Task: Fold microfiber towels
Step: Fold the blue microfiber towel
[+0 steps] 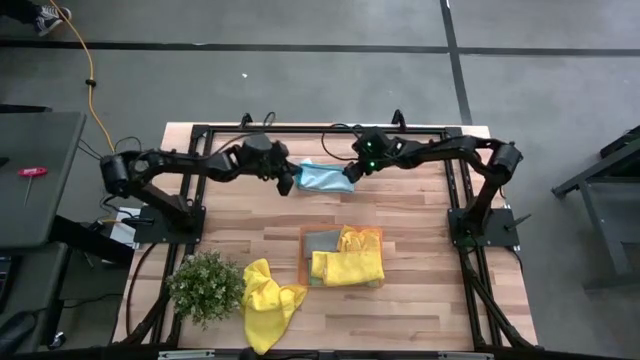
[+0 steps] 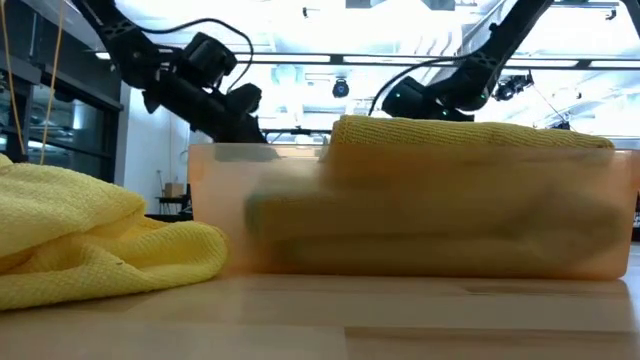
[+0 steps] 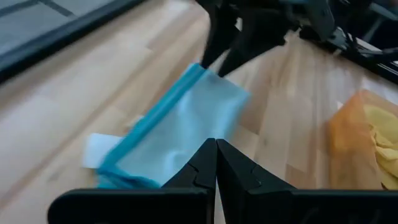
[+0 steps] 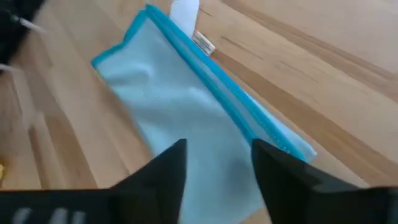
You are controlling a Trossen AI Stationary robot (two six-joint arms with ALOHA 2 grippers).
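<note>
High view: a folded light blue towel [image 1: 323, 177] lies on the far middle of the wooden table [image 1: 420, 300], between the two grippers. The left gripper [image 1: 288, 183] sits at its left end, the right gripper [image 1: 350, 175] at its right end. Nearer, an orange tray [image 1: 304, 262] holds a grey towel [image 1: 321, 242] and folded yellow towels [image 1: 350, 262]. A crumpled yellow towel [image 1: 268, 300] lies near the front edge, just right of a potted plant [image 1: 206, 286].

Low view: the crumpled yellow towel [image 2: 95, 240] lies left of the tray [image 2: 420, 215], and both arms hang behind.

Left wrist view: the left gripper [image 3: 216, 163] has its fingers pressed together, holding nothing, above the blue towel [image 3: 180, 134]; the right gripper [image 3: 219, 59] meets the towel's far corner.

Right wrist view: the right gripper [image 4: 217, 165] has its fingers spread apart over the blue towel [image 4: 186, 118], gripping nothing.
</note>
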